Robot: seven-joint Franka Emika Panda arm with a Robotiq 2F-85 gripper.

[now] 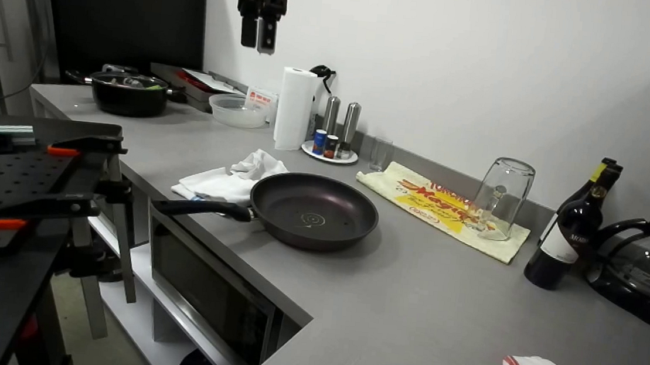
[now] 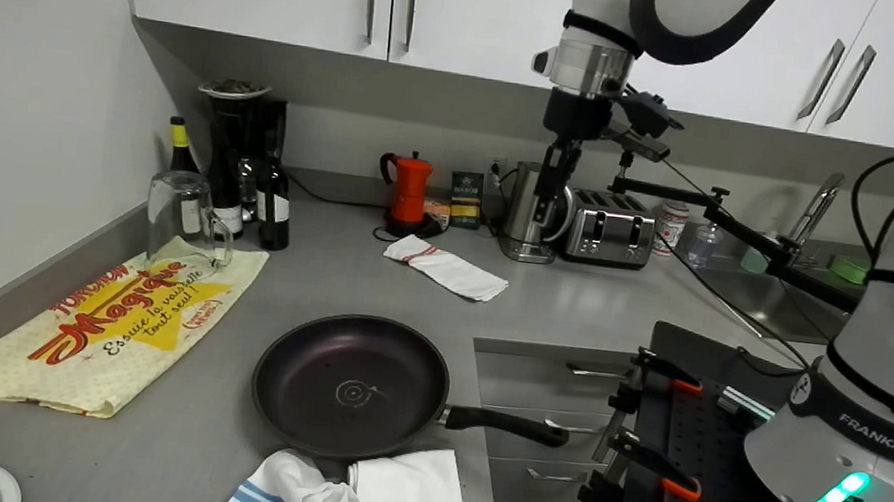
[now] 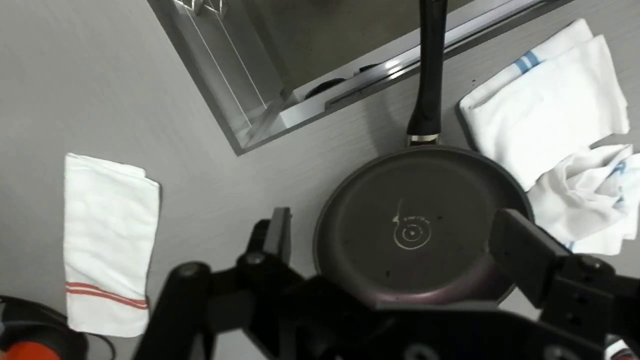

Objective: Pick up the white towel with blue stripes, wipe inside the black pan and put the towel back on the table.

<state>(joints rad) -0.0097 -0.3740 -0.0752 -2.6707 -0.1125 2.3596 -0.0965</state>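
Observation:
The white towel with blue stripes lies on the counter beside the black pan, in both exterior views (image 1: 225,182) (image 2: 411,494) and the wrist view (image 3: 545,107). Part is folded flat and part is crumpled. I cannot tell whether it is one cloth or two. The black pan (image 1: 313,214) sits upright on the counter, its handle over the edge; it also shows in an exterior view (image 2: 351,393) and the wrist view (image 3: 415,200). Nothing lies in it. My gripper (image 1: 258,35) is open and empty, high above the counter, also in an exterior view (image 2: 543,211) and the wrist view (image 3: 392,232).
A white towel with red stripes (image 2: 453,270) lies near a red moka pot (image 2: 409,190). An upturned glass mug (image 1: 503,198) stands on a yellow cloth (image 1: 417,199) by the wall. Wine bottles (image 1: 570,233), a paper roll (image 1: 295,109) and a shaker plate (image 1: 346,158) stand along the back.

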